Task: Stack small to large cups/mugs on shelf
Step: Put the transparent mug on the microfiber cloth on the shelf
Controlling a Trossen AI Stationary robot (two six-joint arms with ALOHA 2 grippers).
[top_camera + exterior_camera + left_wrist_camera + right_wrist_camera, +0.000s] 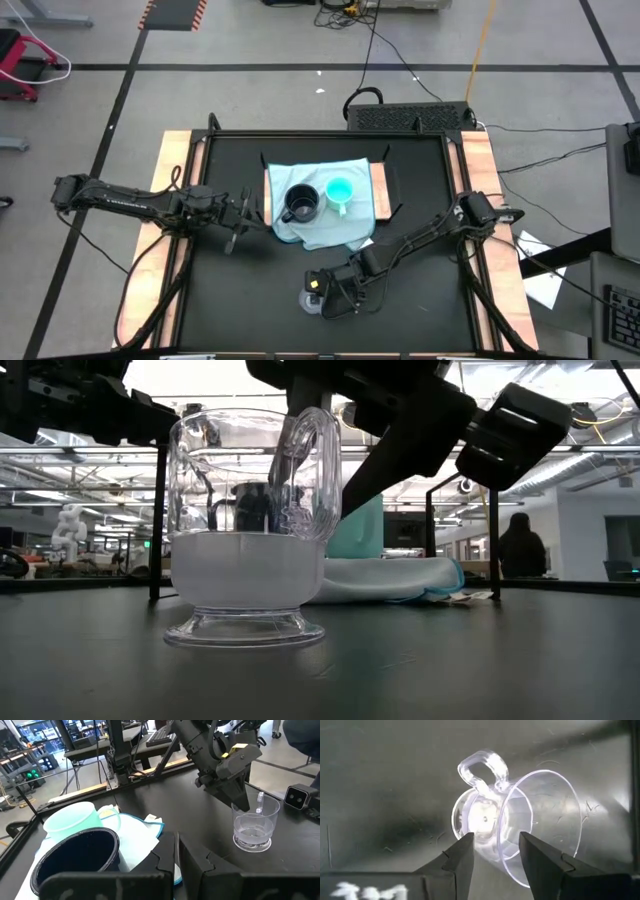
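Right gripper (495,851) hangs above clear cup (520,830), fingers apart astride rim, likely lining up grasp. Cup upright on table, off shelf (378,190). Black mug (301,203), turquoise cup (340,190) wait on shelf. Left gripper (243,212) beside shelf, fingers seemingly together.

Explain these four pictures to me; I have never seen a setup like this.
Two dark robot arms work at a black table. One picture looks straight down, one looks level across the tabletop, and the other two come from cameras on the arms' wrists.

On the table a low wooden shelf carries a pale blue cloth. On it stand a black mug and a turquoise cup, side by side. A small clear cup with a handle stands upright on the bare table, in front of the shelf.

The right gripper is right above the clear cup, open, one finger on each side of the rim, not yet closed on it. The left gripper waits beside the black mug, holding nothing.
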